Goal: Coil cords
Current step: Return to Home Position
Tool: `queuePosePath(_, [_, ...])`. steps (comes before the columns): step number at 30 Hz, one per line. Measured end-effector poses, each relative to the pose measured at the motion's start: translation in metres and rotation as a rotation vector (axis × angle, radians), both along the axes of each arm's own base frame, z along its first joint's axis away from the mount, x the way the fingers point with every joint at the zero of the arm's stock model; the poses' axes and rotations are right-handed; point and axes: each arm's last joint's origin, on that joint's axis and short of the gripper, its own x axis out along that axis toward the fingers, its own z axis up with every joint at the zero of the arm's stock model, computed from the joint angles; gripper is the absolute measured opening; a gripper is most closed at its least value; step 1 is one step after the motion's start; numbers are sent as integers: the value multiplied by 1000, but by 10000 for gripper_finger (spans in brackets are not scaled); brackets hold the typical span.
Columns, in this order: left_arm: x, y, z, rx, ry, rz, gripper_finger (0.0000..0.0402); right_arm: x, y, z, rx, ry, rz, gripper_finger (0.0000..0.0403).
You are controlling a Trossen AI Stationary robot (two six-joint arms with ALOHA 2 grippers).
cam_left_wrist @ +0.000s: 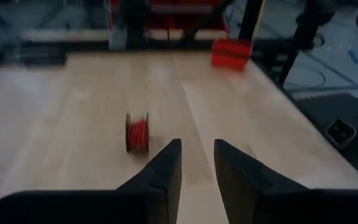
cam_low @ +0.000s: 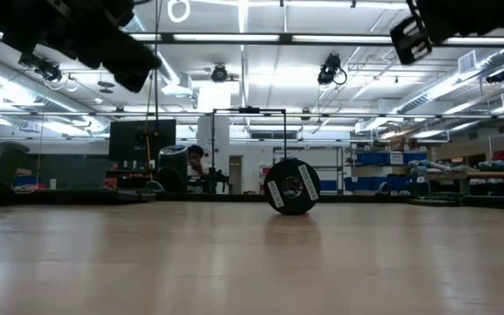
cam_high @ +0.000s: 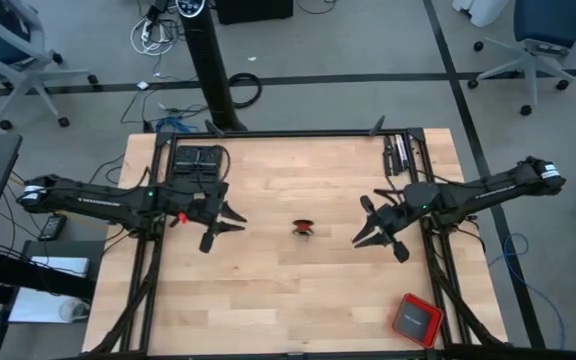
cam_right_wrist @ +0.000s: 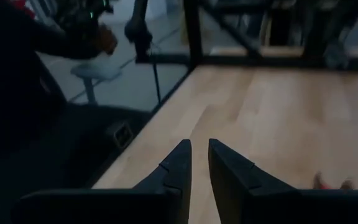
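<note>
Light wood table (cam_high: 268, 290), black frame. Red cord (cam_high: 304, 228) wound on spool (cam_low: 291, 185) sits approx. centre. Red box (cam_high: 415, 319) at right-side corner, black unit (cam_high: 197, 160) diag. opposite.

The red cord (cam_high: 304, 228) is wound up tight, a small neat bundle on a little spool (cam_left_wrist: 138, 133) with dark end discs. In the high view it sits almost dead centre of the frame, alone in the middle of the pale wooden worktop (cam_high: 268, 300). The spool stands on its rims like a wheel. The low view, a touch right of centre, shows one dark round face with pale labels. The left wrist view, left of centre, shows red turns packed between the discs.
</note>
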Motion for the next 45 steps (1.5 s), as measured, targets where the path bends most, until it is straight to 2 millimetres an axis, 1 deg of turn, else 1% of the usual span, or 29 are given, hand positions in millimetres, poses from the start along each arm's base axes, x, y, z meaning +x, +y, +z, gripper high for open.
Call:
queuePosePath(3, [-2, 0, -6, -41, 67, 14, 99, -1, 3, -16, 21, 70, 7, 53])
queuePosePath(7, [0, 0, -3, -67, 44, 22, 99, 0, 4, -24, 71, 131, -4, 52])
queuePosePath(14, [3, 0, 9, -69, -87, 18, 99, 4, 4, -27, 104, 159, -17, 52])
queuePosePath(20, [4, 0, 20, -70, -200, 14, 99, 5, 5, -25, 107, 136, -15, 50])
queuePosePath(23, [5, 0, 22, -70, -227, 13, 99, 6, 5, -26, 106, 141, -15, 50])
queuePosePath(30, [4, 1, 23, -69, -229, 19, 99, 7, 2, -25, 108, 136, -34, 50])
queuePosePath(33, [3, 1, 24, -69, -236, 19, 99, 7, 1, -25, 121, 68, -33, 50])
queuePosePath(37, [-1, 1, 28, -69, -261, 25, 99, 2, 0, -31, 161, -143, -18, 49])
queuePosePath(39, [-4, 1, 30, -69, -282, 24, 99, -2, 0, -34, 175, -215, -13, 49])
queuePosePath(42, [-12, 1, 27, -70, -349, 22, 99, -7, 0, -46, 179, -231, -3, 48])
queuePosePath(45, [-21, 1, 15, -71, -417, 19, 99, -12, 1, -58, 174, -198, 9, 48])
